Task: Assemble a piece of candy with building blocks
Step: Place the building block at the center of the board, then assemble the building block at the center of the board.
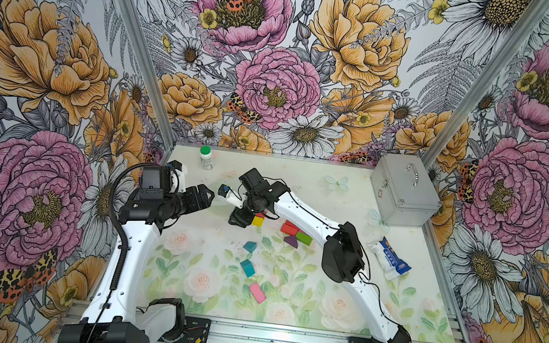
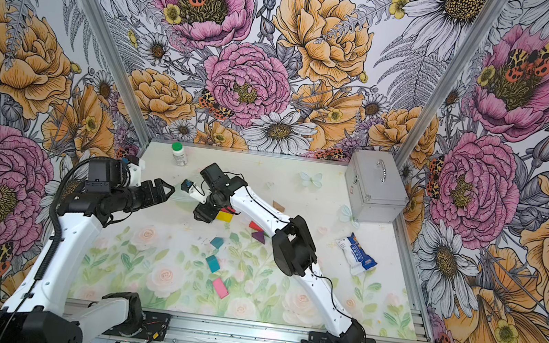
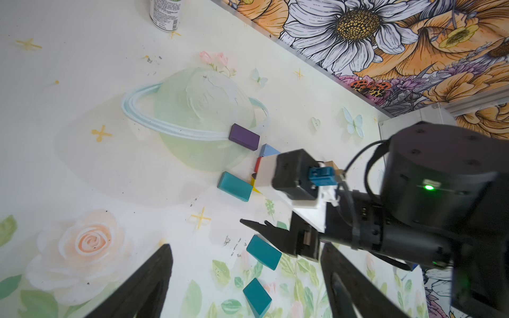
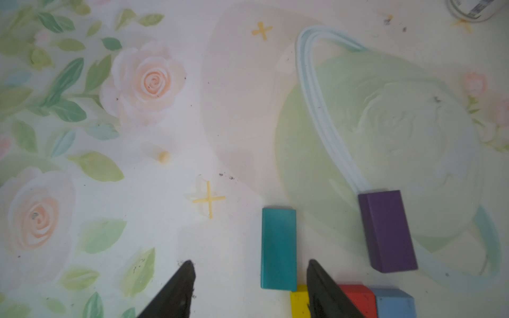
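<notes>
Left of the teal brick (image 4: 278,247) the left claw (image 1: 206,197) hangs apart, empty; astride that brick the right claw (image 4: 249,264) stands apart, the brick lying on the tabletop (image 4: 248,110) against the yellow brick (image 4: 298,301) to its right, so placing looks done and fetching another comes next.

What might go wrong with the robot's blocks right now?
The right hand is open with one finger very close to the teal block and yellow block; pulling away carelessly might knock them crooked. The left hand hangs near the right arm's wrist camera, so they might bump.
</notes>
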You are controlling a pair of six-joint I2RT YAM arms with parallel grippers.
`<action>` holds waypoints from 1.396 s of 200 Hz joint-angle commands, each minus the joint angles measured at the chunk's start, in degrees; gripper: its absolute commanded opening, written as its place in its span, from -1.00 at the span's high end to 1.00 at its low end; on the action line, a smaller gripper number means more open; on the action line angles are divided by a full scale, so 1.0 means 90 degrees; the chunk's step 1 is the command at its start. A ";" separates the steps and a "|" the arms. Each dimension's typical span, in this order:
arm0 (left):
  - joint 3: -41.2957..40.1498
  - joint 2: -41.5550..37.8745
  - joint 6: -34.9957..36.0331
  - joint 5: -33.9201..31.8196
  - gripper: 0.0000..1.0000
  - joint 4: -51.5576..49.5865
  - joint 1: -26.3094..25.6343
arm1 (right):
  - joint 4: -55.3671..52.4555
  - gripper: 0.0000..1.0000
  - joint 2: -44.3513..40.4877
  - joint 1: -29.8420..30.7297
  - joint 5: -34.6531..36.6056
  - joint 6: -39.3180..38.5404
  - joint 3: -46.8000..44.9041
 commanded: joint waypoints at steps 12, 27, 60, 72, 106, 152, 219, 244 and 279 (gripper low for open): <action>0.0301 0.0365 0.0302 -0.0577 -0.70 -0.0053 -0.0716 | 0.0587 -0.69 -0.1729 -0.0117 -0.0105 0.0710 -0.1545; 0.0494 0.0761 0.0450 -0.1092 -0.74 -0.0141 -0.1427 | 0.0885 -0.80 -0.2348 -0.0157 0.0003 0.1041 -0.2428; 0.0851 0.1971 0.0654 -0.1388 -0.81 -0.0209 -0.2031 | 0.1793 -0.88 -0.3914 -0.0275 0.0252 0.1665 -0.4917; 0.0942 0.2388 0.0776 -0.1502 -0.81 -0.0209 -0.2134 | 0.2184 -0.89 -0.4472 -0.0283 0.0322 0.1888 -0.5807; 0.1231 0.3399 0.1056 -0.1865 -0.81 -0.0374 -0.2330 | 0.2811 -0.93 -0.5470 -0.0512 0.0494 0.2227 -0.7353; 0.1590 0.4321 0.1235 -0.2456 -0.86 -0.0479 -0.2588 | 0.3704 -0.93 -0.5972 -0.0552 0.0382 0.2641 -0.8287; 0.1774 0.5010 0.1307 -0.3108 -0.87 -0.0570 -0.2741 | 0.4040 -0.94 -0.5919 -0.0841 -0.0066 0.2456 -0.8445; 0.1896 0.5268 0.1386 -0.3039 -0.87 -0.0561 -0.2760 | 0.4037 -0.93 -0.5855 -0.0955 -0.0172 0.2348 -0.8350; 0.2113 0.5575 0.1439 -0.2981 -0.86 -0.0566 -0.2759 | 0.4039 -0.93 -0.5823 -0.1107 -0.0268 0.2300 -0.8321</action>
